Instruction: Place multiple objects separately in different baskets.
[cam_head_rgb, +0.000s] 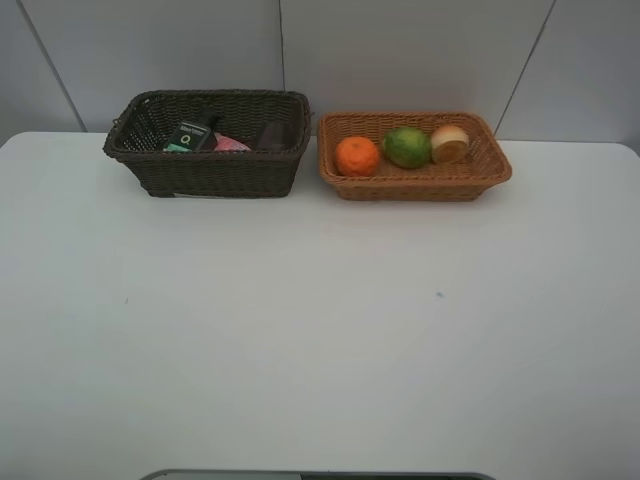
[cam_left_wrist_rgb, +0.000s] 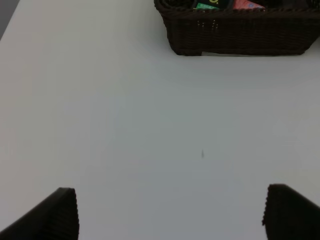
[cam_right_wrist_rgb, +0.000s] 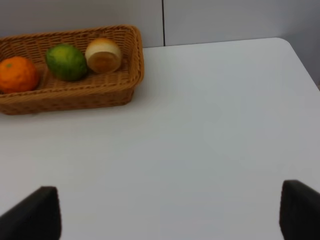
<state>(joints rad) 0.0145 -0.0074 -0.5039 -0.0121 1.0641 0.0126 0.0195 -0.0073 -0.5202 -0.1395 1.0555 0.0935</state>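
Observation:
The dark brown basket (cam_head_rgb: 210, 170) stands at the back left and holds the dark green flat bottle (cam_head_rgb: 190, 137), the pink bottle (cam_head_rgb: 231, 144) and the purplish-brown cup (cam_head_rgb: 275, 135). The light tan basket (cam_head_rgb: 415, 185) beside it holds the orange (cam_head_rgb: 357, 156), the green fruit (cam_head_rgb: 407, 147) and the peach (cam_head_rgb: 450, 143). Neither arm shows in the exterior view. My left gripper (cam_left_wrist_rgb: 170, 212) is open and empty above bare table, short of the dark basket (cam_left_wrist_rgb: 240, 35). My right gripper (cam_right_wrist_rgb: 170, 212) is open and empty, short of the tan basket (cam_right_wrist_rgb: 75, 92).
The white table (cam_head_rgb: 320, 330) stretches from the baskets to the front edge. A grey panelled wall (cam_head_rgb: 400, 50) rises close behind the baskets. A dark strip (cam_head_rgb: 320, 475) shows at the front edge of the table.

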